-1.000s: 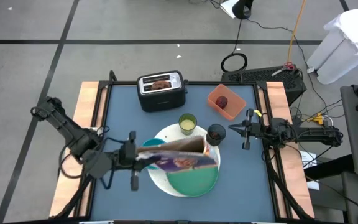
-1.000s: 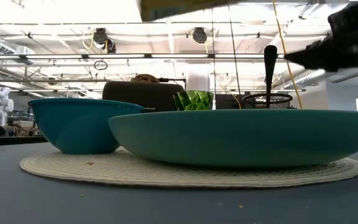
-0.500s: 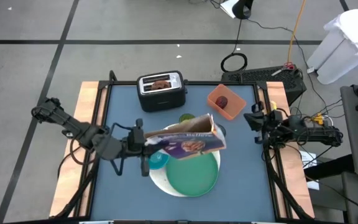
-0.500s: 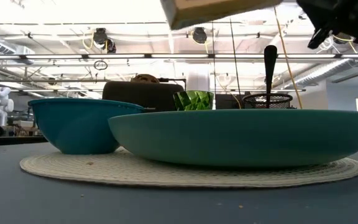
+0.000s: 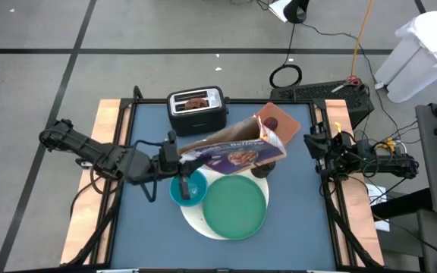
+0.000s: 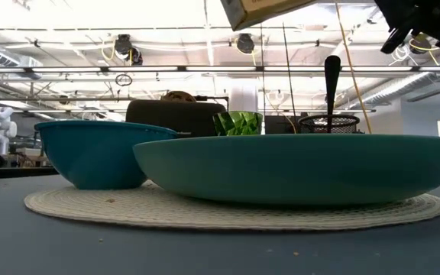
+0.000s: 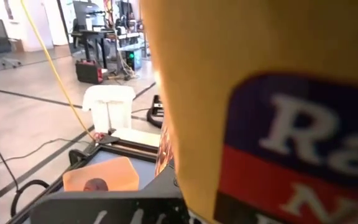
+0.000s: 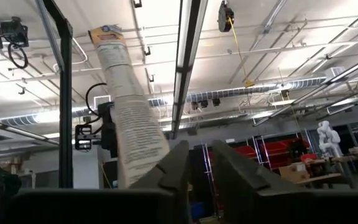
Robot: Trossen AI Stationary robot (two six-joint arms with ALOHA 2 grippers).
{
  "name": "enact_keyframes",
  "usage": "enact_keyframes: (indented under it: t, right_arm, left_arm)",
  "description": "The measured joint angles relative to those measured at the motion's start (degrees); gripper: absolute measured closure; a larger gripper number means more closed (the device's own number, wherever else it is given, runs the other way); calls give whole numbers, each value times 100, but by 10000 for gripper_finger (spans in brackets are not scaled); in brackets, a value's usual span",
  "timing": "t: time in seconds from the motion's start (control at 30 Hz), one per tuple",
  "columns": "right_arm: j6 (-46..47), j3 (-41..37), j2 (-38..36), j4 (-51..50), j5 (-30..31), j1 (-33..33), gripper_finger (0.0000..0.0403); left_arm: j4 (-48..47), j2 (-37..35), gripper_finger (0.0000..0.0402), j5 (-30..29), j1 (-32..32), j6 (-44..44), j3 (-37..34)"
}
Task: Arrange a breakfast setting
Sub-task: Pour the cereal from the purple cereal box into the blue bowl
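Putting-away is coming: left gripper (image 5: 174, 161), fingers clamping the purple-and-tan cardboard cereal box (image 5: 237, 152) mid-frame, is carrying it away from the blue bowl (image 5: 187, 189), toward the back of the table, to set it down; right gripper (image 5: 313, 146) fingers are sitting slightly parted.

A large green plate (image 5: 235, 206) is laid flat on a white round disc (image 5: 193, 223) near the front of the worktop, and a blue bowl (image 5: 187, 189) is set upright on the disc's left part, touching the plate. A lime cup (image 6: 238, 123) and a small black cup (image 6: 325, 123) with a spoon (image 6: 332, 79) standing upright in it are seen behind the plate. A brown bagel (image 5: 196, 101) is lodged in the toaster's slot. A dark-red fruit (image 7: 94, 185) is seen in the orange tray.
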Motion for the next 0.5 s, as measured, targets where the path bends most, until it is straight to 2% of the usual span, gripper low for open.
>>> enact_keyframes:
  t: [0.3,0.4,0.5]
  right_arm:
    - [527,0,0,-3,19,1,161]
    - [699,0,0,-69,18,1,121]
    - [820,0,71,-236,-1,0,99]
  left_arm:
    - [99,2,397,7,186,5,0]
    - [365,2,397,125,253,137,0]
    - [620,2,397,245,320,263,0]
